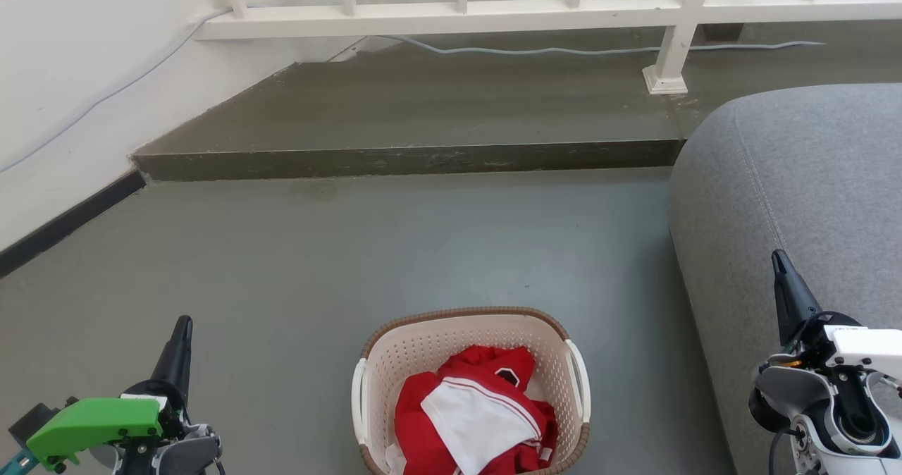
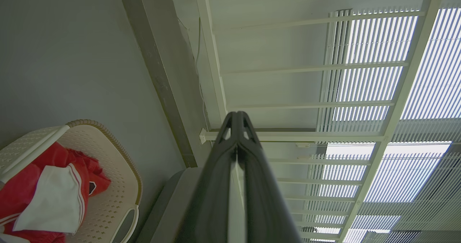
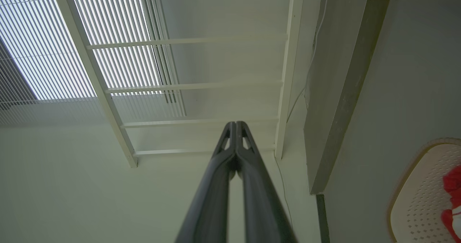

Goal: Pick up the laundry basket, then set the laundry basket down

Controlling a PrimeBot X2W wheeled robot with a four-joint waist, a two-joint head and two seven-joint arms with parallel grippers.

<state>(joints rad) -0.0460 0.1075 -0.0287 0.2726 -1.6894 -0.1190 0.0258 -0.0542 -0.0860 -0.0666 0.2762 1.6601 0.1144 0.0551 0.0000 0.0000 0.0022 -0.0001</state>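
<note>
The laundry basket (image 1: 451, 337), cream perforated plastic with a brown woven-look rim and white side handles, stands on the grey floor at the bottom centre of the head view. Red and white clothes (image 1: 476, 411) lie inside it. My left gripper (image 1: 182, 328) is at the lower left, well to the left of the basket, fingers pressed together and holding nothing. My right gripper (image 1: 777, 260) is at the lower right, over the sofa's edge, also shut and empty. The basket shows at the lower left of the left wrist view (image 2: 119, 178) and the lower right of the right wrist view (image 3: 417, 199).
A grey sofa (image 1: 796, 193) fills the right side, close to the basket. A raised concrete step (image 1: 409, 158) crosses ahead, with a white railing (image 1: 458, 17) and a cable above it. A white wall (image 1: 63, 108) runs along the left.
</note>
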